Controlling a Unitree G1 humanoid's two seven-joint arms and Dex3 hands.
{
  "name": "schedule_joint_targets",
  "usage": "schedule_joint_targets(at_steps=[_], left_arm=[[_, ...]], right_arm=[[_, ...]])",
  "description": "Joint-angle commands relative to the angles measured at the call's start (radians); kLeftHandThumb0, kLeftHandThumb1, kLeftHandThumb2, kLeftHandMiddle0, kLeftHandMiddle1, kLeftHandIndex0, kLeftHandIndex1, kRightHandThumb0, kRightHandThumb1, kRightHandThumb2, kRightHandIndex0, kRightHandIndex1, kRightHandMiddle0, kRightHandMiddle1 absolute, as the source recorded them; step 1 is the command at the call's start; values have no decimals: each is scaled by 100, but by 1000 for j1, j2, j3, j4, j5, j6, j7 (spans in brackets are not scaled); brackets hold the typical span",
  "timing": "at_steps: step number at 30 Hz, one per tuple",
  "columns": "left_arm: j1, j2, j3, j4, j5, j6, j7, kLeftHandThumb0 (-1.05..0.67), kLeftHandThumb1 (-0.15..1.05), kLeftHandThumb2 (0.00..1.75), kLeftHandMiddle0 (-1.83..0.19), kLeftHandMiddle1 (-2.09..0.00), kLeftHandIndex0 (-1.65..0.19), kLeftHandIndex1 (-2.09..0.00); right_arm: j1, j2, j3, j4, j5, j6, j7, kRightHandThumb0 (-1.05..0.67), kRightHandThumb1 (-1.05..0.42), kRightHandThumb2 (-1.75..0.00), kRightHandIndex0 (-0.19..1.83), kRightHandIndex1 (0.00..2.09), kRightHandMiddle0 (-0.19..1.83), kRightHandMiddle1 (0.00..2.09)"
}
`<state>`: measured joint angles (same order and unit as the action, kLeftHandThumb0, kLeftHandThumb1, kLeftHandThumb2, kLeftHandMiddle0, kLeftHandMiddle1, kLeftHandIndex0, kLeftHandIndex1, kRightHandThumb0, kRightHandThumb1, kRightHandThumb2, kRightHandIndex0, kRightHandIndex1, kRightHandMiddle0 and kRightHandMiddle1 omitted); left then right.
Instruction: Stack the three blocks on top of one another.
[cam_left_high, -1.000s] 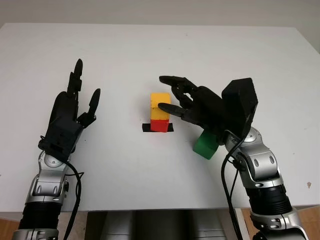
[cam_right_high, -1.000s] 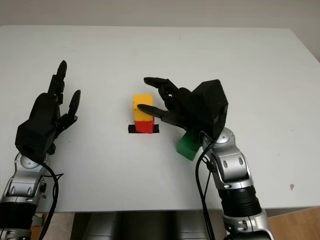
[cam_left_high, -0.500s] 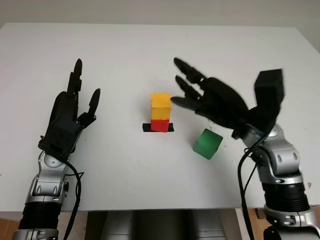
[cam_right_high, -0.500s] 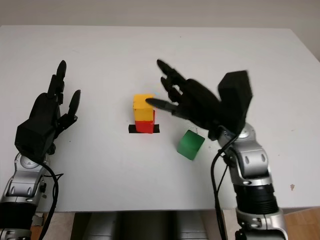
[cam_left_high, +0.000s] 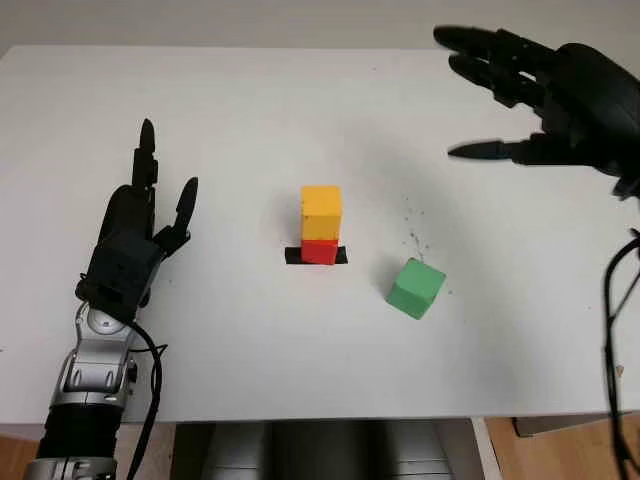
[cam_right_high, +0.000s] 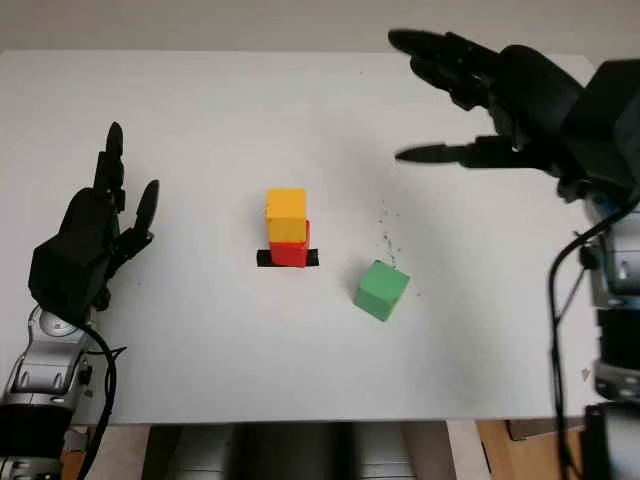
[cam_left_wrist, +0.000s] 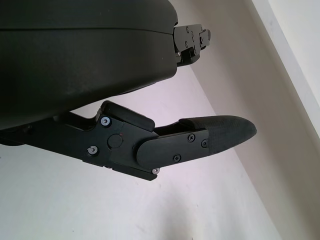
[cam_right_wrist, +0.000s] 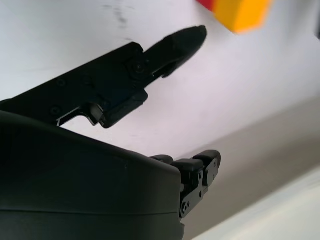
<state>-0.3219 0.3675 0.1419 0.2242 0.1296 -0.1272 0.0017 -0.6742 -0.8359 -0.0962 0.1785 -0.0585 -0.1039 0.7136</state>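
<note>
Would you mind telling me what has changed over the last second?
The right hand let go of the yellow block and rose away toward the table's far right, open. The yellow block stays on the red block; the green block and the open left hand have not moved.

I see my right hand (cam_left_high: 545, 95) raised high at the far right, open and holding nothing, its arm coming up along the right edge. My left hand (cam_left_high: 135, 235) is open at the near left side, fingertips pointing away from me, with its forearm coming in from the bottom left
</note>
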Motion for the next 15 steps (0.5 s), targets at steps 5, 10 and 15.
schedule_joint_targets(at_steps=[5,10,15], left_arm=[[2,-3,1,-16,-4,1,-1,-77,105,61,19,-1,16,-5],[4,-3,1,-21,-2,10,4,-76,105,61,19,-2,17,-5],[2,-11,3,-19,-12,4,4,-75,105,60,19,-2,17,-5]], right_arm=[[9,-134,111,-20,-125,-214,124,-60,-81,-7,39,7,50,12],[51,-198,150,-128,-199,-341,169,-57,-83,-6,35,5,49,8],[105,-216,149,-187,-240,-439,149,-57,-81,-5,35,5,50,8]])
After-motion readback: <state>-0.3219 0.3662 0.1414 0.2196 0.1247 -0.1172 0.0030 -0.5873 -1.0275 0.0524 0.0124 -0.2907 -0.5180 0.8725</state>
